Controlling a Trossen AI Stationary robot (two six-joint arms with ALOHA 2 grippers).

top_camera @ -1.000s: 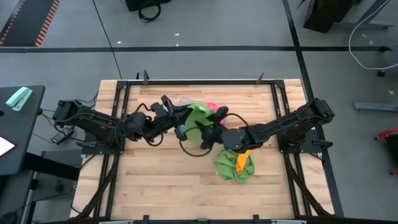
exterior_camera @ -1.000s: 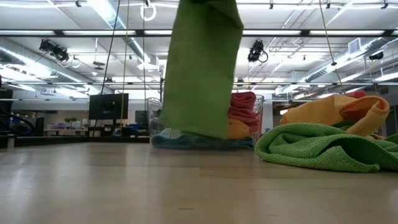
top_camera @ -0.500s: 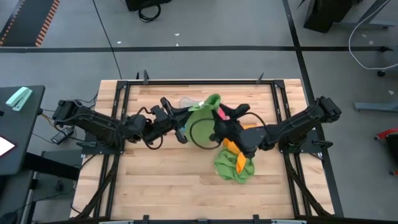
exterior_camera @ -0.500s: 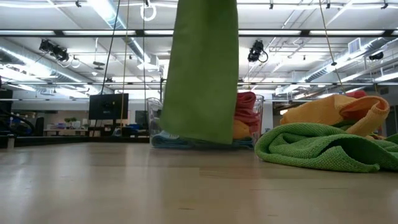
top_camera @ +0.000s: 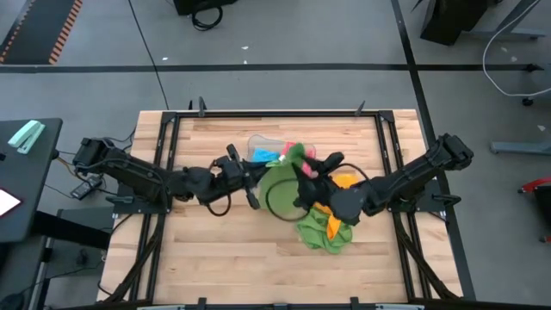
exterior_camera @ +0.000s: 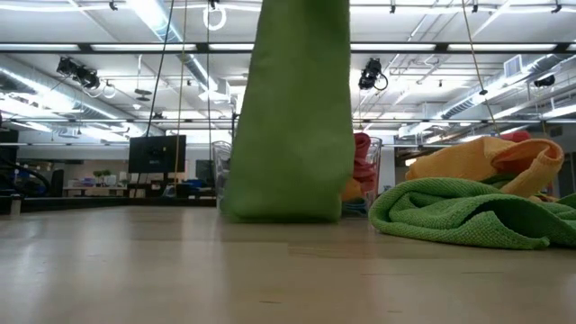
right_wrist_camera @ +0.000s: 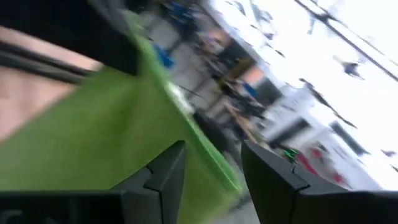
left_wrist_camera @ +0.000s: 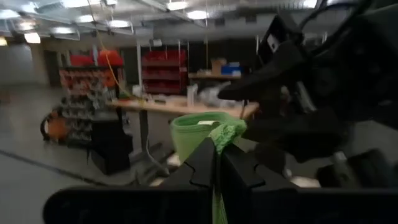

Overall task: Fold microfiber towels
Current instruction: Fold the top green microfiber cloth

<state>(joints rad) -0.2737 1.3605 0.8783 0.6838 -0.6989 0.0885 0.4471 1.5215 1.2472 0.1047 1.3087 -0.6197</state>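
A green microfiber towel (exterior_camera: 290, 117) hangs straight down from above the frame, its lower edge at or just above the wooden tabletop (exterior_camera: 180, 270). Behind it stands a clear plastic tray (exterior_camera: 364, 171) with red and orange cloths inside, mostly hidden by the hanging towel. To the right, a crumpled green towel (exterior_camera: 459, 216) lies on the table with an orange towel (exterior_camera: 490, 162) heaped on it.

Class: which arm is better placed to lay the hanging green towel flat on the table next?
Left, probably: the left gripper is shut on the green towel, whose bottom edge reaches the table; the right gripper is open, gripping nothing.
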